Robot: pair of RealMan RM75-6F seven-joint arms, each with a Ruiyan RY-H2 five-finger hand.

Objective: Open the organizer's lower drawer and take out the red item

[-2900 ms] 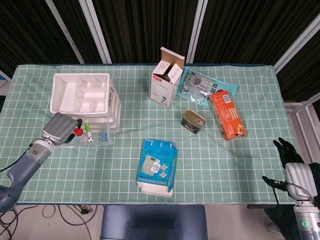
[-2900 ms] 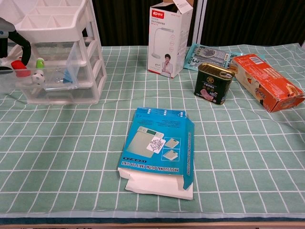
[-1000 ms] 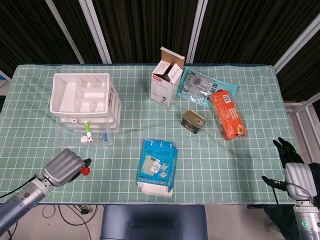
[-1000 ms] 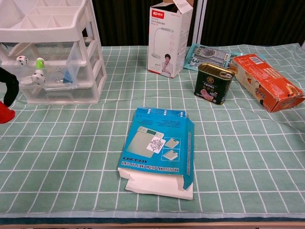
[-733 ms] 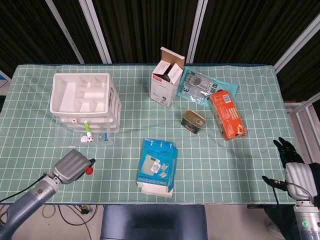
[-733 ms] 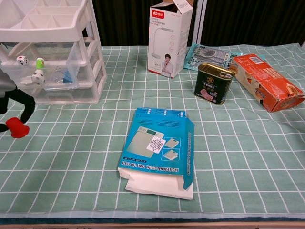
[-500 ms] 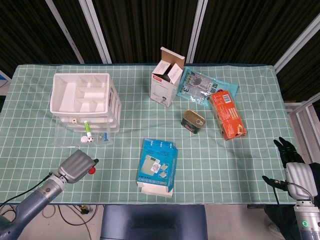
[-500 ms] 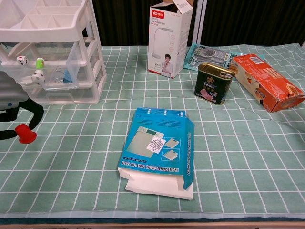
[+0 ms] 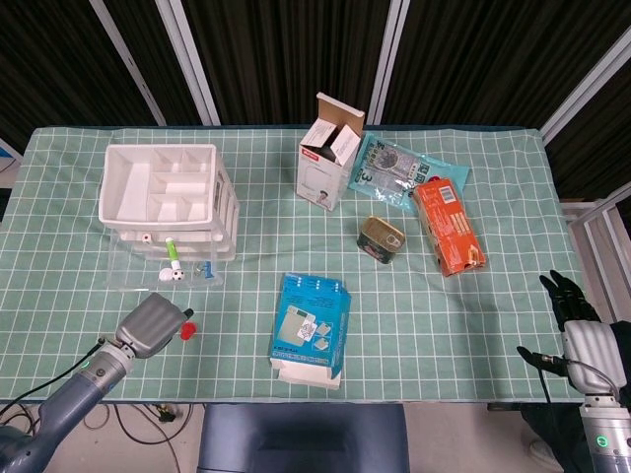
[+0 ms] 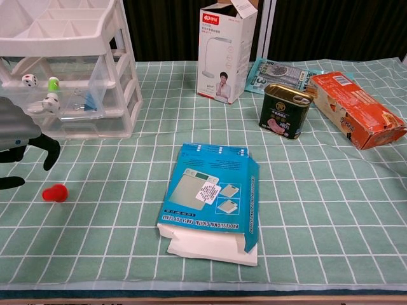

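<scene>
Chest view shows our left hand (image 10: 16, 143) open just above the red item (image 10: 55, 192), which lies on the surface (image 10: 318, 203) near the organizer (image 10: 70, 70), its lower drawer (image 9: 163, 268) open; our right hand (image 9: 582, 330) idles, state unclear.

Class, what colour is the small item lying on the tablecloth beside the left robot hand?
Red. The small item shows best in the chest view, just below the left robot hand.
</scene>
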